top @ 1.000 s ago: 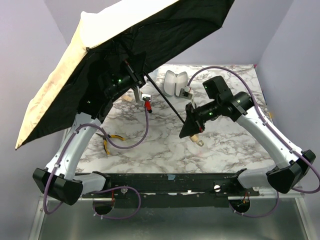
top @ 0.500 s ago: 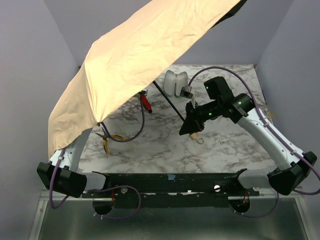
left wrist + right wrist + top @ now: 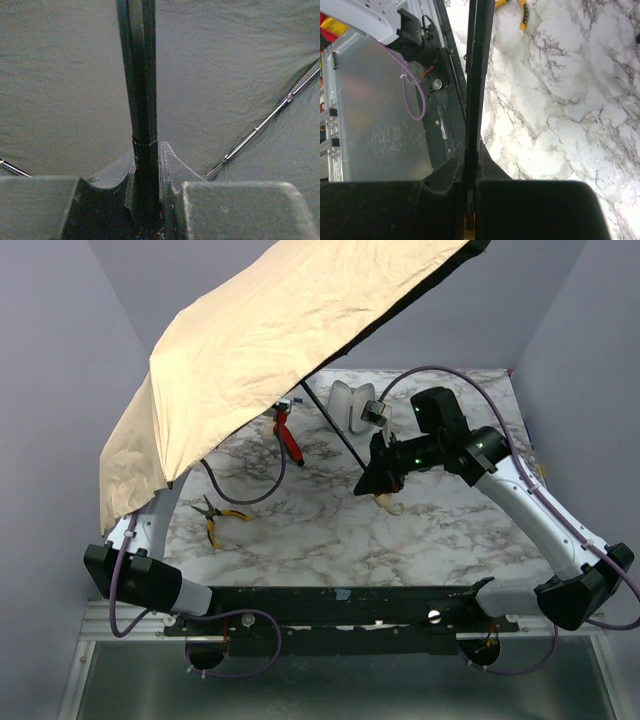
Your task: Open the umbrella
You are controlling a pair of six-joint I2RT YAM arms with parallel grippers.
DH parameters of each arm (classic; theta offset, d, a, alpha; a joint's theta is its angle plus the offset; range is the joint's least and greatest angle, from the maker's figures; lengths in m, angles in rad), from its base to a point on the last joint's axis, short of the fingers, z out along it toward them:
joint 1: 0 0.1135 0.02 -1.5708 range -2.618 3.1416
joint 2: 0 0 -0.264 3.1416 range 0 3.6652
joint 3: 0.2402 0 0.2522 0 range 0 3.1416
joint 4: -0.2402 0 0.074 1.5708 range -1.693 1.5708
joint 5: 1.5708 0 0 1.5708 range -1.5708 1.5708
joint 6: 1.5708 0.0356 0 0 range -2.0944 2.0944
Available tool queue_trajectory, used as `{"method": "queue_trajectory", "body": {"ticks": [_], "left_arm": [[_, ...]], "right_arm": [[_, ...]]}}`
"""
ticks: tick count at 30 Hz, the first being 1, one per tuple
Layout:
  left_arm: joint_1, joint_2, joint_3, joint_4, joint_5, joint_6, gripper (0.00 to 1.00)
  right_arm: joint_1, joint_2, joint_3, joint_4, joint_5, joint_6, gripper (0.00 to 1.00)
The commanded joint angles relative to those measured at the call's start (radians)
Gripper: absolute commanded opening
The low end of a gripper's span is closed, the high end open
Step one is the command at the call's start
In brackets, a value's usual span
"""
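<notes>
**End effectors both clamped on one slanting shaft**

Right end effector (image 3: pixel 383 478) is the nearer grip. Its fingers are closed on the thin black shaft (image 3: pixel 340 435) at its low end, just above the beige handle (image 3: pixel 388 503). The handle hangs over the bench (image 3: pixel 450 540), and whether it touches is hard to tell. In the right wrist view the shaft runs straight out from between the fingers, in line with them.

From that grip the shaft climbs away and to the left, then passes under the canopy (image 3: pixel 280 330). The umbrella is held in the air, tilted, with the tan canopy spread over the left arm and the far left of the bench.

Left end effector (image 3: pixel 147 150) is hidden beneath the fabric in the top view. Its wrist camera shows it pinched on the thicker upper part of the shaft. The dark underside of the canopy and a rib (image 3: pixel 260 127) lie just beyond it.

The coming move turns on the shaft's long axis, which runs from near right and low to far left and high. The left arm is nearer the canopy and the right arm nearer the handle, so any final push or pull would likely run along that line. The canopy looks fully spread, though the frames do not show whether it has latched.
</notes>
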Motion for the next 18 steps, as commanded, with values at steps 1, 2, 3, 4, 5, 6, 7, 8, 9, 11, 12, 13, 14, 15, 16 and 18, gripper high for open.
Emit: {"method": "queue_trajectory", "body": {"ticks": [1, 2, 3, 4, 5, 6, 7, 8, 9, 11, 12, 13, 14, 15, 16, 18], "left_arm": [[0.241, 0.044, 0.137, 0.299, -0.441, 0.061, 0.19], [0.250, 0.055, 0.151, 0.307, -0.447, 0.060, 0.19], [0.257, 0.065, 0.168, 0.314, -0.453, 0.058, 0.19], [0.264, 0.077, 0.184, 0.317, -0.455, 0.057, 0.19], [0.272, 0.085, 0.201, 0.317, -0.456, 0.056, 0.19], [0.279, 0.094, 0.212, 0.317, -0.456, 0.054, 0.19], [0.283, 0.099, 0.223, 0.319, -0.455, 0.050, 0.19], [0.288, 0.102, 0.228, 0.320, -0.451, 0.048, 0.19], [0.290, 0.101, 0.225, 0.324, -0.446, 0.050, 0.19], [0.292, 0.093, 0.201, 0.346, -0.424, 0.048, 0.20], [0.292, 0.086, 0.185, 0.355, -0.404, 0.047, 0.21], [0.293, 0.073, 0.162, 0.359, -0.376, 0.045, 0.22], [0.289, 0.061, 0.137, 0.358, -0.346, 0.040, 0.23], [0.283, 0.042, 0.113, 0.348, -0.310, 0.030, 0.24], [0.271, 0.024, 0.093, 0.315, -0.286, 0.021, 0.24], [0.233, -0.015, 0.068, 0.247, -0.232, -0.031, 0.24]], "right_arm": [[0.019, -0.076, -0.044, -0.351, -0.083, -0.142, 0.01], [0.018, -0.076, -0.044, -0.351, -0.079, -0.143, 0.01], [0.018, -0.076, -0.045, -0.350, -0.079, -0.144, 0.01], [0.019, -0.072, -0.046, -0.350, -0.078, -0.144, 0.01], [0.019, -0.070, -0.043, -0.350, -0.076, -0.144, 0.01], [0.019, -0.068, -0.045, -0.350, -0.075, -0.146, 0.01], [0.019, -0.066, -0.045, -0.350, -0.074, -0.148, 0.01], [0.019, -0.064, -0.045, -0.350, -0.073, -0.149, 0.01], [0.019, -0.062, -0.046, -0.350, -0.073, -0.150, 0.01], [0.019, -0.058, -0.051, -0.347, -0.075, -0.150, 0.01], [0.019, -0.058, -0.054, -0.340, -0.080, -0.144, 0.01], [0.019, -0.059, -0.056, -0.329, -0.082, -0.136, 0.01], [0.019, -0.059, -0.055, -0.313, -0.084, -0.121, 0.01], [0.018, -0.059, -0.053, -0.285, -0.082, -0.102, 0.01], [0.018, -0.058, -0.049, -0.263, -0.083, -0.082, 0.01], [0.018, -0.050, -0.036, -0.180, -0.083, -0.022, 0.01]]}}
